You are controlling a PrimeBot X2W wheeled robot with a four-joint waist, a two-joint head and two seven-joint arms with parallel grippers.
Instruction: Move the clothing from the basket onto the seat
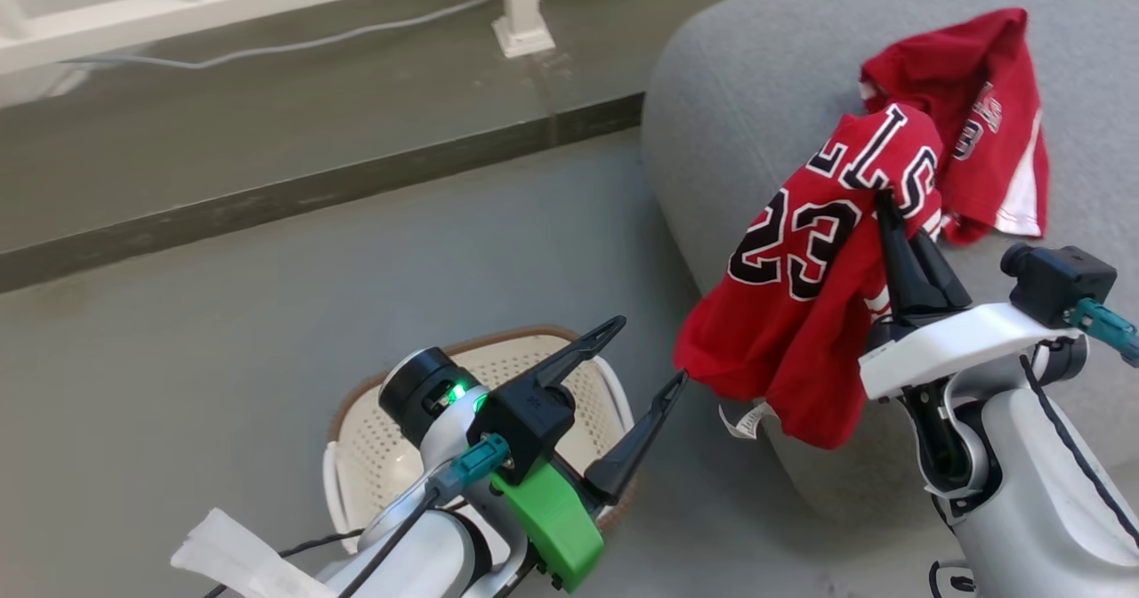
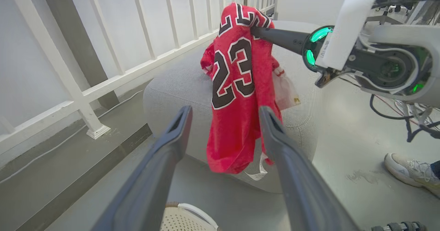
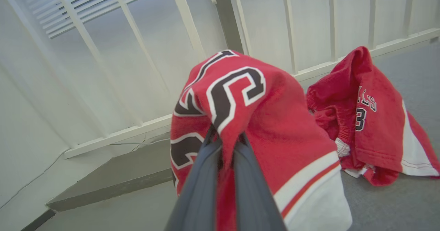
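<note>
**Clothing Transfer: Second Jersey in Carry, Release Pending**

Left side. The left gripper (image 1: 651,347) stands with its jaws spread wide and nothing between them. It is poised above the basket (image 1: 356,407), which sits on the floor just beside the seat (image 1: 756,73). The part of the basket floor that shows is bare.

Centre. A red jersey numbered 23 (image 1: 801,286) hangs from the right gripper (image 1: 892,215), whose fingers are pinched together on a fold near the lettering. The garment drapes down past the seat's near edge, with its hem and a white label below the cushion top. Whether it touches the cushion cannot be told.

Right side. The other red jersey (image 1: 979,109) lies crumpled on the seat top, just beyond the held one.

Step in hand (judgement): carry of the last garment, with one of two delivered.

Next move (judgement): advance the right gripper further over the cushion, lower it until the cloth rests on the top surface, then open the jaws. Release at the present position risks the jersey sliding off the edge.
</note>
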